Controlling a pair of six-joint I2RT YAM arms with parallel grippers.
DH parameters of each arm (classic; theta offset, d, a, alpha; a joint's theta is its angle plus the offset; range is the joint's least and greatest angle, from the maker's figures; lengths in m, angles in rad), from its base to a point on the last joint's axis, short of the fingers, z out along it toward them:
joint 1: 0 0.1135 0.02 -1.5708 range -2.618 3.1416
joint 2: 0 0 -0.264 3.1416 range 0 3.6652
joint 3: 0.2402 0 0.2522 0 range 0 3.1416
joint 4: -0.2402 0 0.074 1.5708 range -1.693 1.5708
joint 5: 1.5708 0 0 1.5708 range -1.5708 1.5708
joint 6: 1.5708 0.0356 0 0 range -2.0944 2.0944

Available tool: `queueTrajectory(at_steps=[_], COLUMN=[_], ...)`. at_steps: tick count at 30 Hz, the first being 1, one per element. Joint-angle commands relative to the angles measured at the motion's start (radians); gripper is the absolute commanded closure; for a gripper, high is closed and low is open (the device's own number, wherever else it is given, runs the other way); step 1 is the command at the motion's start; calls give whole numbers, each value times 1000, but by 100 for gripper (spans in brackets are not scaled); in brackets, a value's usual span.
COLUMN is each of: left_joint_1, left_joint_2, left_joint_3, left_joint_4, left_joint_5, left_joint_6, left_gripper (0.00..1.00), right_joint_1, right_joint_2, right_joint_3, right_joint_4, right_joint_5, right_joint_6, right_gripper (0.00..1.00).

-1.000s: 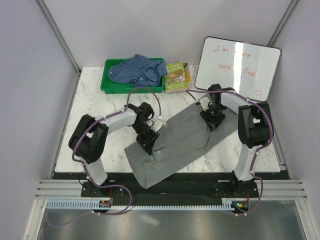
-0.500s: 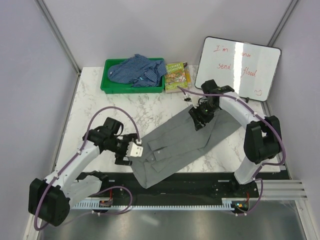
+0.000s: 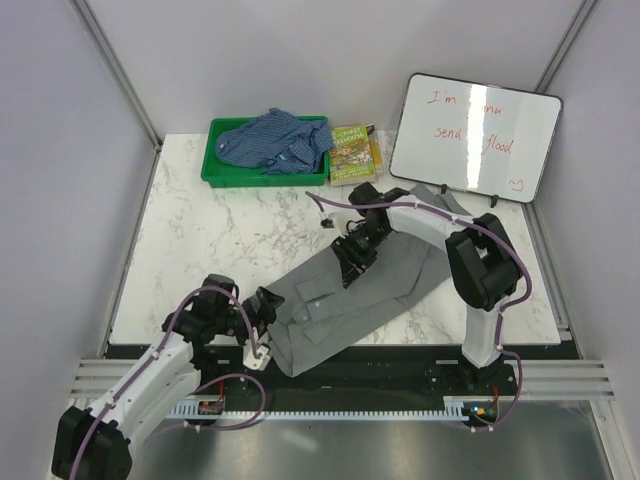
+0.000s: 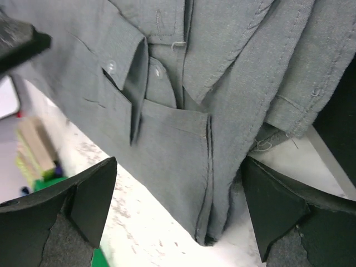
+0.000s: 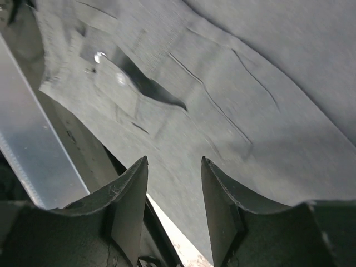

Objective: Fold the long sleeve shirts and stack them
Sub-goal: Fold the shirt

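Your left hand (image 3: 262,328) sat at the lower left of the top view with its fingers spread wide, just beside the folded edge of the grey shirt (image 3: 400,282) and gripping nothing, probably to grip that edge next. Your right hand (image 3: 352,258) hung over the shirt's middle, fingers partly apart with only cloth beneath them, likely placed for the next fold. The grey shirt lay diagonally across the centre, its lower end over the table's near edge, while the blue shirt (image 3: 275,140) lay crumpled in the green bin (image 3: 214,172) at the upper left, not yet folded.
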Motion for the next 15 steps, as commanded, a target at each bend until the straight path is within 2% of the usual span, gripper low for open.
queueTrajectory(at_steps=[1,7,10,13,14,15], left_joint_1=[0,-1,-3,-15,-21,-24], left_joint_2=[-39,-58,-43,28,46,89], left_joint_3=[-94,-108,-99,-66,-44,-31], left_joint_4=[104,102,102,102,102,107], left_joint_5=[52,156,202,217,231,234], left_joint_6=[140,175,186,195,184,178], left_gripper=[1,1,8,21,30,32], right_joint_1=[16,50,71,85,85,87], right_joint_2=[56,155,206,251,260,268], right_joint_3=[61,85,85,82,82,82], right_joint_4=[69,97,111,122,125,126], right_joint_5=[-161,-230,-223,-213,-215,-220], right_joint_6=[45,57,63,62,63,62], right_gripper=[50,52,53,54,54,54])
